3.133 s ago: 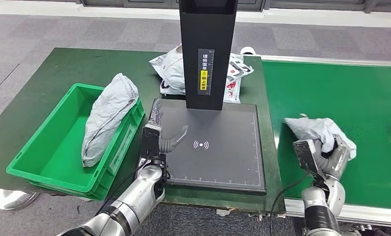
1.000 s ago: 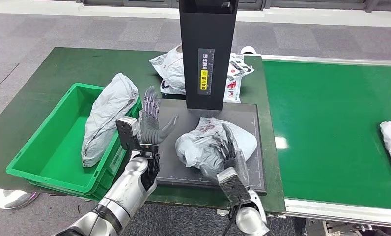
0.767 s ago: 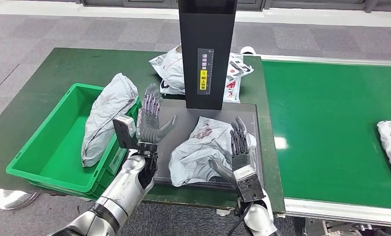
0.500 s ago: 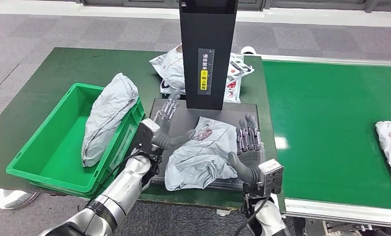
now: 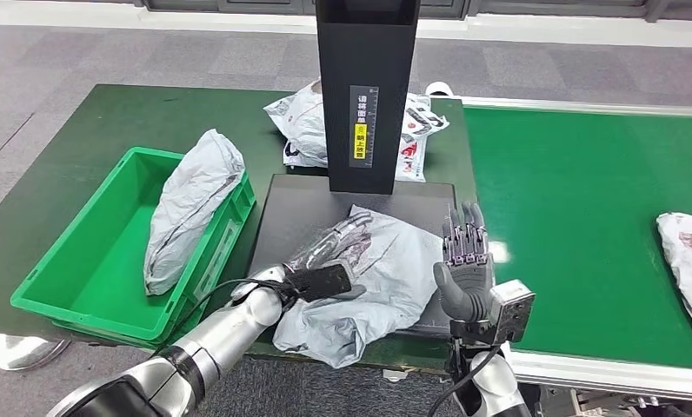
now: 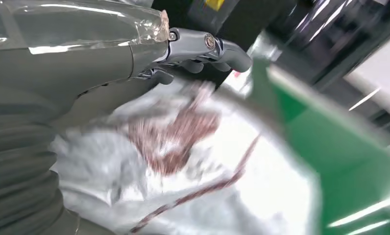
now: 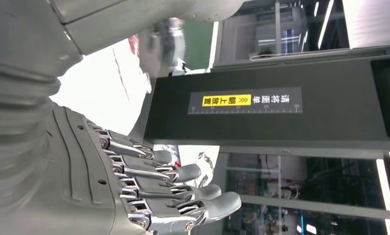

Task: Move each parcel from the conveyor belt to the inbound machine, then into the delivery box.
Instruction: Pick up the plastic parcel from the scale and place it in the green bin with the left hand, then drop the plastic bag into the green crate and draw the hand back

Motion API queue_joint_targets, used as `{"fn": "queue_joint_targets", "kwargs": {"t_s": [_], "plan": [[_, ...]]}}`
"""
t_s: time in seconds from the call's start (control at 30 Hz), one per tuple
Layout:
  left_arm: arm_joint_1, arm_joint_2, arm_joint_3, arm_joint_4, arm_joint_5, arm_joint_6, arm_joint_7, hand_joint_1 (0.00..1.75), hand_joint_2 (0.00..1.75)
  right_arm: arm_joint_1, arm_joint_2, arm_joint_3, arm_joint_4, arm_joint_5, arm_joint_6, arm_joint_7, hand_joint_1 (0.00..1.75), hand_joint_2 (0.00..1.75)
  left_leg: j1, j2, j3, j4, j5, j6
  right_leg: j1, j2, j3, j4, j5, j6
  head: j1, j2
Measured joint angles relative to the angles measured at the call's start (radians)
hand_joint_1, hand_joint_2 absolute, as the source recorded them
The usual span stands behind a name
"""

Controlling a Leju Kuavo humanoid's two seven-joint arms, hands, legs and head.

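We see the green conveyor belt (image 5: 586, 217) on the right, with a white parcel (image 5: 688, 261) at its right edge. The inbound machine (image 5: 312, 217), a black pad under a black tower (image 5: 366, 87), sits in the middle. At left, the green delivery box (image 5: 90, 261) holds a grey parcel (image 5: 190, 204). A crumpled grey bag (image 5: 377, 278) lies on the pad, hanging over its near edge. Our left hand (image 5: 329, 261) rests flat on the bag, fingers stretched out, gripping nothing. Our right hand (image 5: 466, 269) is raised just right of it, fingers spread, holding nothing.
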Motion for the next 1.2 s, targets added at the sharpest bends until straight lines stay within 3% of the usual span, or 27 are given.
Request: {"fn": "queue_joint_targets", "kwargs": {"t_s": [0.1, 0.13, 0.3, 0.47, 0.73, 0.87, 1.0, 1.2], "plan": [[-0.025, -0.001, -0.057, 0.069, -0.142, -0.021, 0.121, 1.56, 1.75, 0.0, 0.001, -0.035, 0.0, 0.012, 0.014, 0.001, 0.0, 1.75, 0.0, 0.0, 0.0, 0.0, 0.0, 0.0, 0.0, 0.0, 0.0, 0.0, 0.0, 0.0, 0.0, 0.0], [-0.031, -0.002, -0.074, 0.091, -0.18, -0.027, 0.156, 1.75, 1.75, 0.0, 0.001, -0.048, 0.0, 0.018, 0.02, 0.0, 0.0, 1.75, 0.0, 0.0, 0.0, 0.0, 0.0, 0.0, 0.0, 0.0, 0.001, 0.0, 0.0, 0.0, 0.0, 0.0], [-0.069, -0.005, -0.122, 0.162, -0.281, -0.015, 0.245, 1.75, 1.75, 0.014, 0.01, -0.093, -0.025, 0.055, 0.034, -0.001, 0.0, 1.75, 0.0, -0.002, 0.006, 0.0, -0.001, 0.0, 0.0, -0.002, 0.007, 0.0, -0.001, 0.0, 0.0, 0.0], [-0.077, -0.009, -0.122, 0.173, -0.333, 0.115, 0.298, 1.75, 1.75, 0.053, 0.017, -0.114, -0.089, 0.075, 0.031, 0.013, 0.0, 1.75, 0.0, 0.0, 0.008, 0.0, -0.003, 0.0, 0.0, -0.001, 0.008, 0.0, -0.001, 0.0, 0.0, 0.0], [-0.066, 0.0, -0.02, 0.125, -0.432, 0.319, 0.331, 1.75, 1.75, 0.09, 0.017, -0.12, -0.14, 0.065, 0.015, 0.015, 0.0, 1.75, 0.0, 0.002, 0.008, 0.0, 0.0, -0.003, 0.001, 0.001, 0.006, 0.0, 0.0, -0.002, 0.0, 0.0], [-0.045, 0.012, 0.064, 0.056, -0.416, 0.479, 0.311, 1.75, 1.75, 0.092, 0.017, -0.12, -0.146, 0.05, -0.004, 0.014, 0.0, 1.75, 0.0, 0.001, 0.005, 0.0, 0.0, -0.003, 0.002, 0.001, 0.005, 0.001, 0.001, -0.002, 0.0, 0.0], [-0.009, 0.043, 0.204, -0.119, -0.393, 0.617, 0.253, 1.75, 1.75, 0.09, 0.017, -0.12, -0.146, 0.026, -0.031, 0.013, 0.0, 1.75, 0.001, 0.002, 0.004, 0.0, 0.0, -0.003, 0.002, 0.002, 0.003, 0.001, 0.001, -0.002, 0.0, 0.0], [0.066, 0.076, 0.457, -0.422, -0.487, 0.649, 0.145, 1.75, 1.75, 0.089, 0.017, -0.12, -0.144, 0.01, -0.049, 0.01, 0.0, 1.75, 0.001, 0.003, 0.003, -0.001, -0.001, -0.004, 0.002, 0.003, 0.002, 0.001, 0.0, -0.003, 0.0, 0.0]]}}
